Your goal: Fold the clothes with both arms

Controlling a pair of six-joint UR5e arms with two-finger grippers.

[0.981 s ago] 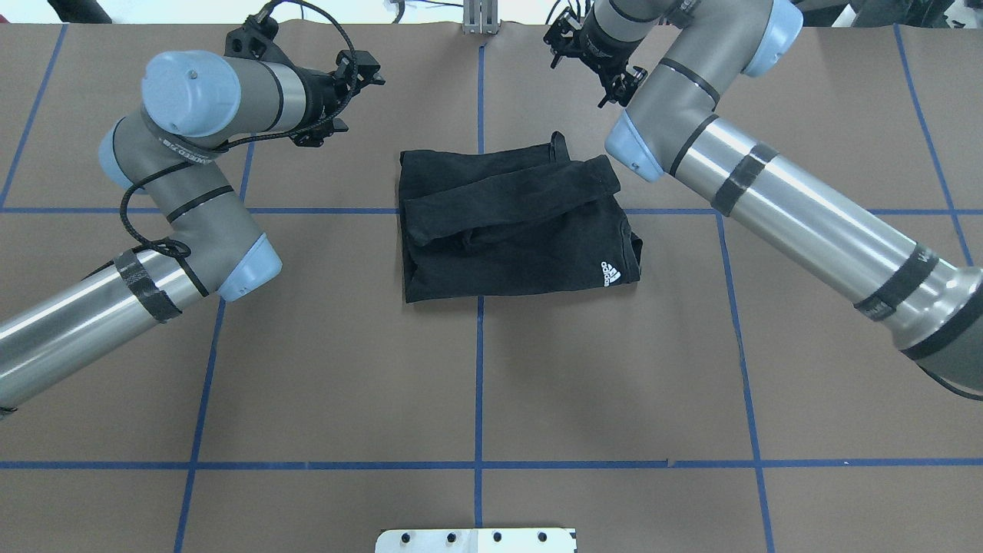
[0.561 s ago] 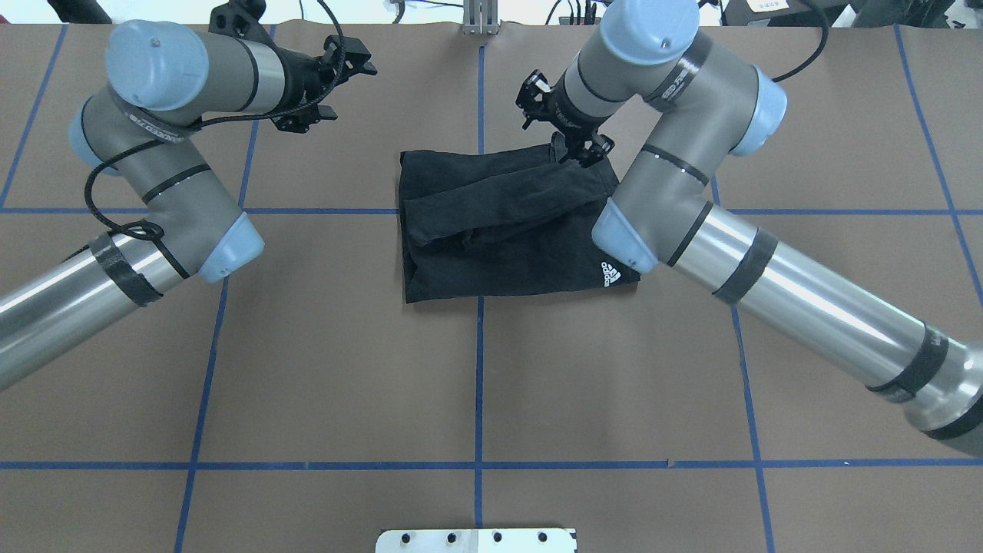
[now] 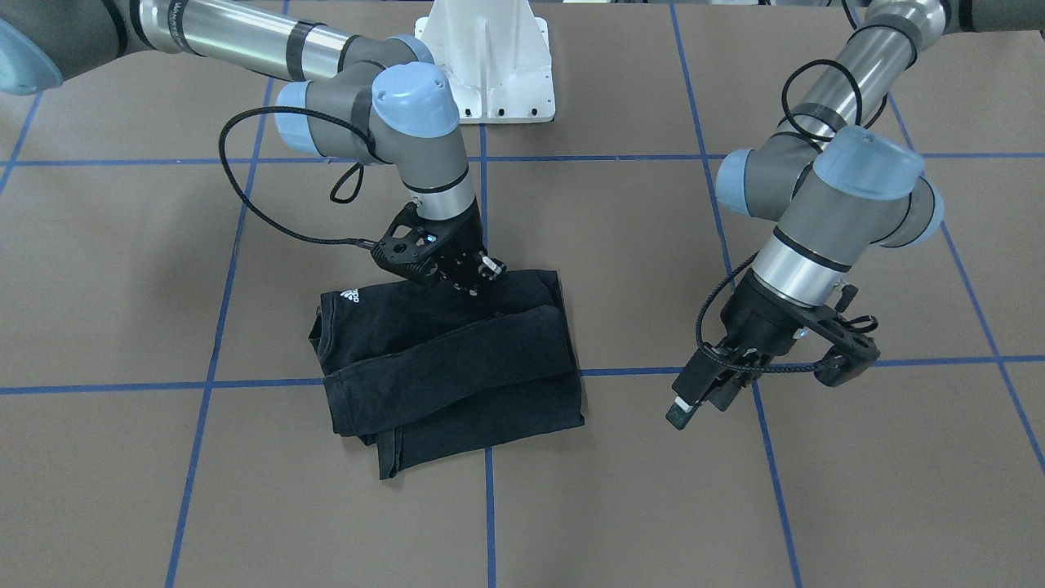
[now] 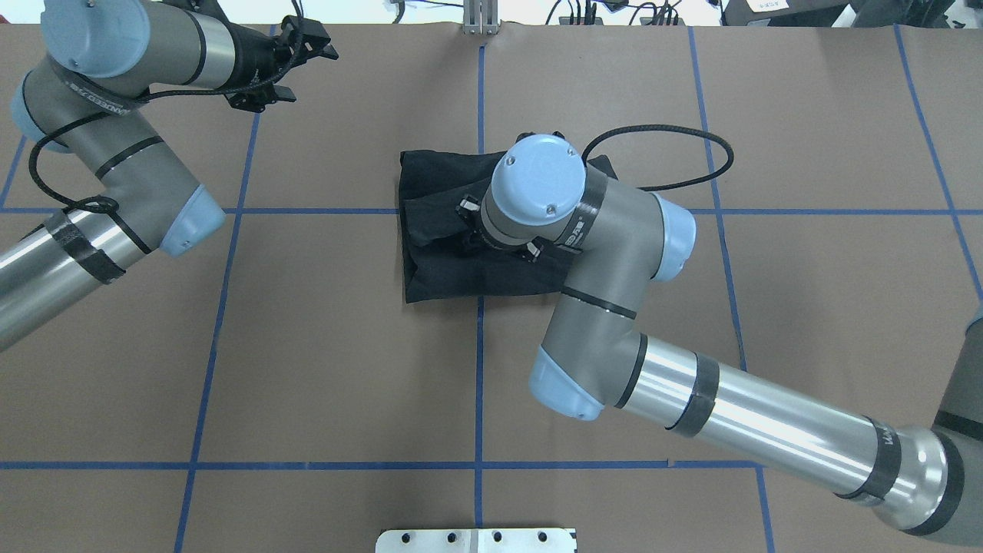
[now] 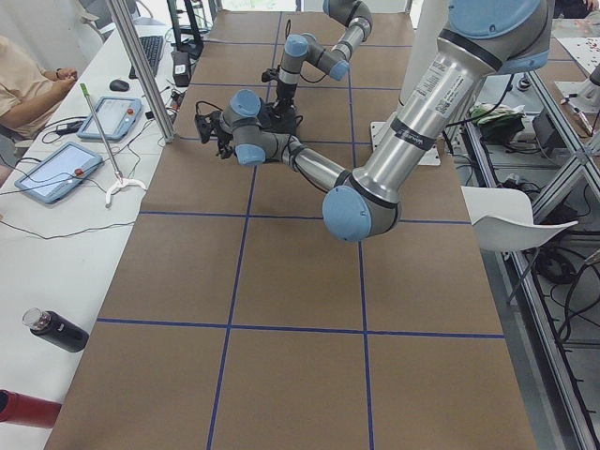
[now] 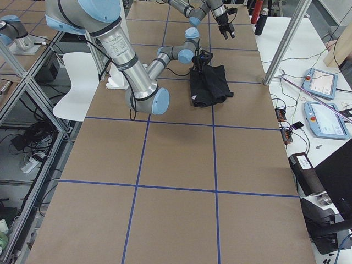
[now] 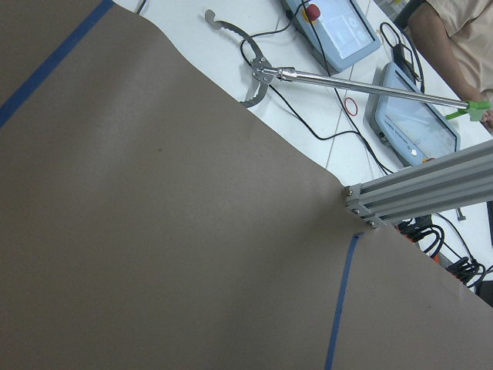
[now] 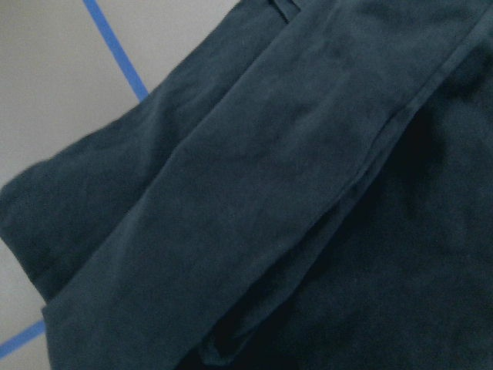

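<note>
The clothes are one black T-shirt, lying folded in a rough rectangle mid-table, a loose flap across its top. Its small white logo shows at the corner nearest the robot. My right gripper points down at the shirt's robot-side edge, fingers nearly shut, at the fabric. In the overhead view the right wrist hides that gripper and part of the shirt. The right wrist view is filled with dark folds. My left gripper hangs open and empty over bare table, well away from the shirt, at the far left.
Blue tape lines divide the brown table into squares. The white pedestal base stands at the robot's side. An aluminium post rises at the far edge. Beyond it lie tablets and a grabber tool; a person sits there.
The right arm swung in from the back right and came down over the shirt. The left arm drew back toward the far left corner. The shirt lies as before.
</note>
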